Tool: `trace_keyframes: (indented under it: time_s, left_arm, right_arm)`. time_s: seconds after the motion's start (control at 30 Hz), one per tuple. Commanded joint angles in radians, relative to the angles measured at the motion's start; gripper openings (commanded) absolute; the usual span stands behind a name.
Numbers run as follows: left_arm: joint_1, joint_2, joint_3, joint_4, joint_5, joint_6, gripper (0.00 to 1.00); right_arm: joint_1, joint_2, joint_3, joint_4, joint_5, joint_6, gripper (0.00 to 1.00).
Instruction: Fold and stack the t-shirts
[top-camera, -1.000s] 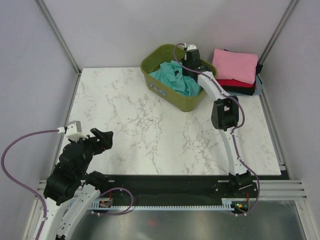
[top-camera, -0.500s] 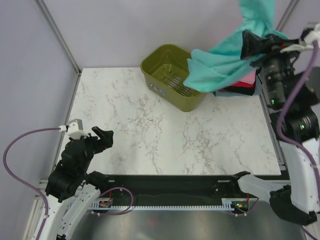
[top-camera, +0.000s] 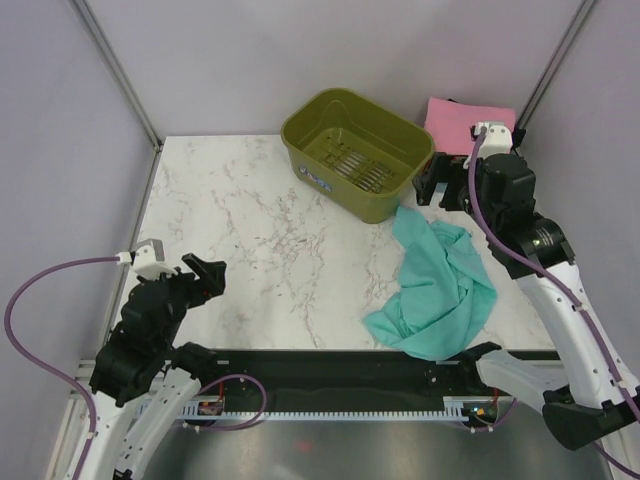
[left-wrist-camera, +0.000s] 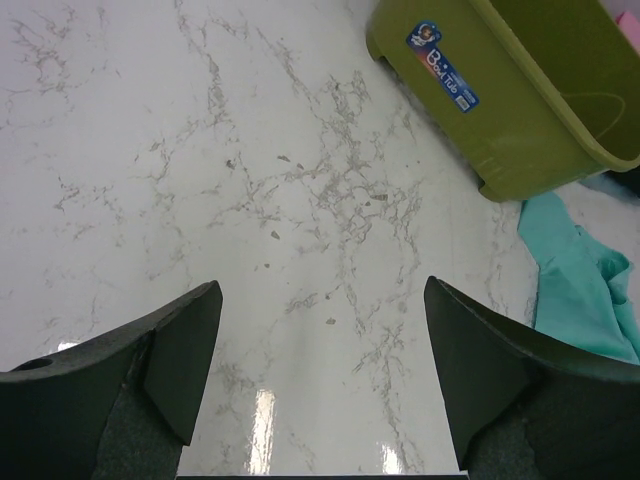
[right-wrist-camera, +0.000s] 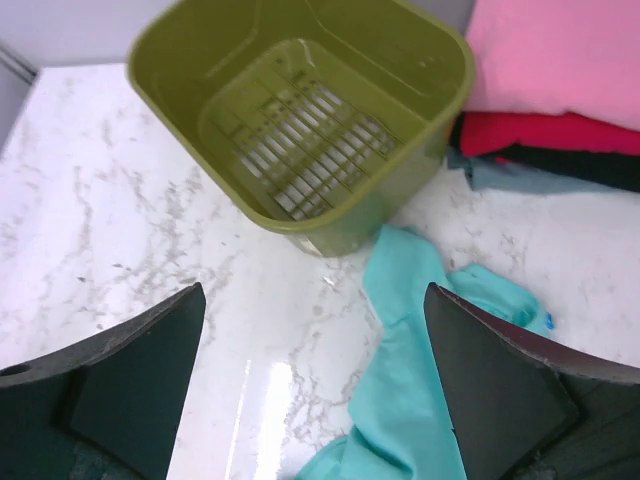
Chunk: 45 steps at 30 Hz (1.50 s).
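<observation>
A crumpled teal t-shirt (top-camera: 435, 290) lies loose on the marble table, in front of the basket at the right; it also shows in the right wrist view (right-wrist-camera: 410, 400) and the left wrist view (left-wrist-camera: 580, 290). My right gripper (top-camera: 438, 186) hovers above its far end, open and holding nothing (right-wrist-camera: 312, 330). A stack of folded t-shirts sits at the back right: pink (right-wrist-camera: 560, 60) on top, then red (right-wrist-camera: 540, 130), black and grey-blue (right-wrist-camera: 540, 178). My arm partly hides the stack (top-camera: 455, 115) from above. My left gripper (top-camera: 205, 275) is open over bare table at the near left (left-wrist-camera: 320, 300).
An olive-green plastic basket (top-camera: 300, 125) stands empty at the back centre, its slatted floor visible (right-wrist-camera: 290, 150), with a blue label on its side (left-wrist-camera: 440, 65). Metal frame posts stand at the table's back corners.
The right gripper lifted the teal t-shirt out of the basket, swung it up to the right, then opened and let it fall on the table. The left arm has not moved.
</observation>
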Motion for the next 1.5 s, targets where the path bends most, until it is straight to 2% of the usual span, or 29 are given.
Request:
trace_keyframes:
  time_s: [0.0,0.13,0.37,0.6,0.63,0.7,0.73,0.77,0.83,0.97,1.1,1.17,1.27,1.37,1.4,1.47]
  left_arm:
    - [0.003,-0.018,-0.005,0.025,-0.005,0.036,0.89]
    - [0.005,-0.021,-0.005,0.025,-0.005,0.036,0.89]
    - [0.005,-0.022,-0.005,0.023,-0.005,0.036,0.89]
    - [0.005,-0.024,-0.005,0.025,-0.005,0.034,0.89]
    - [0.006,-0.024,-0.005,0.025,-0.006,0.034,0.89]
    - [0.006,-0.025,-0.005,0.025,-0.006,0.034,0.89]
    - [0.009,-0.027,-0.005,0.023,-0.005,0.034,0.89]
    - [0.011,-0.027,-0.005,0.025,-0.005,0.034,0.89]
    - [0.015,-0.022,-0.006,0.025,-0.005,0.036,0.89]
    - [0.023,-0.013,-0.003,0.026,0.002,0.039,0.89]
    - [0.032,-0.016,0.001,0.026,0.009,0.040,0.89]
    - [0.043,-0.016,0.008,0.026,0.017,0.043,0.89]
    - [0.048,-0.007,0.024,0.031,0.049,0.059,0.88]
    - [0.048,0.022,0.061,0.042,0.098,0.076,0.88]
    - [0.048,0.034,0.073,0.039,0.109,0.076,0.87]
    - [0.048,0.054,0.121,0.038,0.158,0.070,0.86]
  right_arm:
    - [0.001,0.006,0.072,0.052,-0.117,0.016,0.98]
    - [-0.002,0.224,0.101,0.049,-0.036,0.040,0.98]
    - [-0.065,0.566,0.214,0.149,-0.019,0.116,0.98]
    - [-0.091,0.847,0.420,0.100,-0.005,0.180,0.98]
    - [-0.091,0.888,0.448,0.091,-0.016,0.185,0.96]
    - [-0.086,0.936,0.460,0.092,-0.109,0.182,0.81]
    - [-0.082,0.947,0.460,0.098,-0.134,0.156,0.52]
    - [-0.071,0.951,0.457,0.112,-0.171,0.131,0.37]
    - [-0.016,0.942,0.433,0.138,-0.272,0.056,0.20]
    - [0.104,0.886,0.385,0.152,-0.278,-0.187,0.20]
    - [0.185,0.835,0.321,0.172,-0.251,-0.314,0.21]
    - [0.198,0.846,0.331,0.184,-0.277,-0.305,0.23]
    - [0.273,0.884,0.368,0.251,-0.268,-0.306,0.30]
    - [0.407,0.995,0.441,0.365,-0.301,-0.302,0.39]
    - [0.435,1.032,0.519,0.382,-0.300,-0.299,0.47]
    - [0.507,1.167,0.639,0.399,-0.303,-0.268,0.50]
